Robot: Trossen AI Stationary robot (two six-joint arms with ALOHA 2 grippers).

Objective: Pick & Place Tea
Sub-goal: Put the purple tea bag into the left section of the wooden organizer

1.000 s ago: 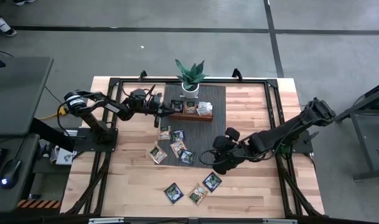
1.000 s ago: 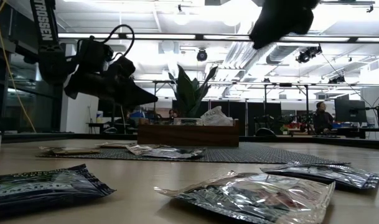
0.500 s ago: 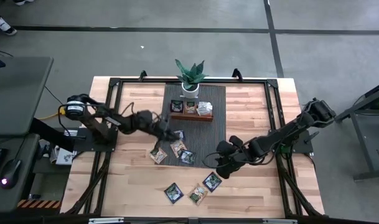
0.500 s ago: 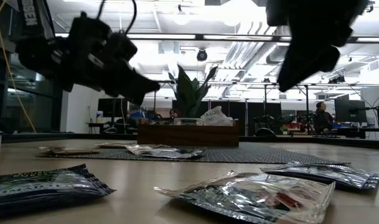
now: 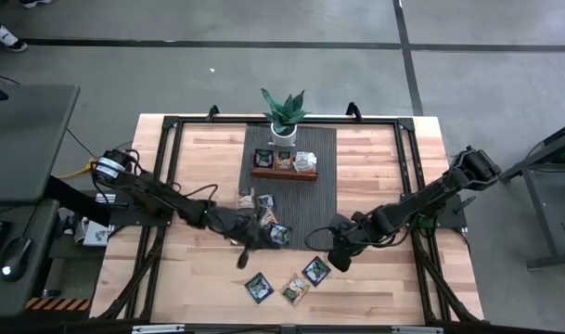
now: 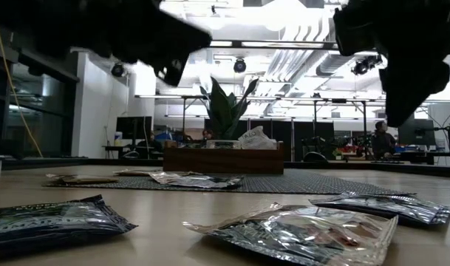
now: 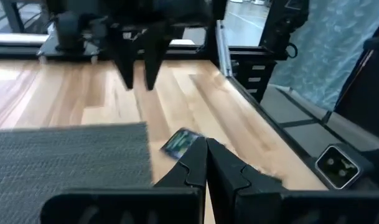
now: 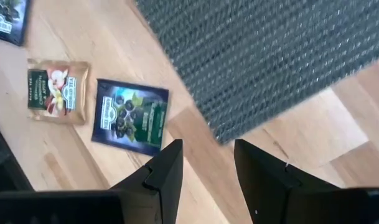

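Note:
Small flat tea sachets lie loose. Several are on the grey mat, such as one; three rest flat on the bare wood near the table's near edge. More sit in the wooden tray. My left gripper hovers shut and empty above the mat's near edge; in its wrist view one sachet lies beyond the fingers. My right gripper is open above the wood beside the mat's near right corner; in its wrist view a dark blue sachet lies just ahead.
A potted plant stands behind the tray at the mat's far end. A black frame runs round the table top. Bare wood lies left and right of the mat. A person is in the room far behind.
My left gripper has swung from the tray's left end toward the table's near edge, across the mat, to its near edge, and now covers some sachets there. My right gripper has moved a little toward the near edge and come down. No sachet has moved.

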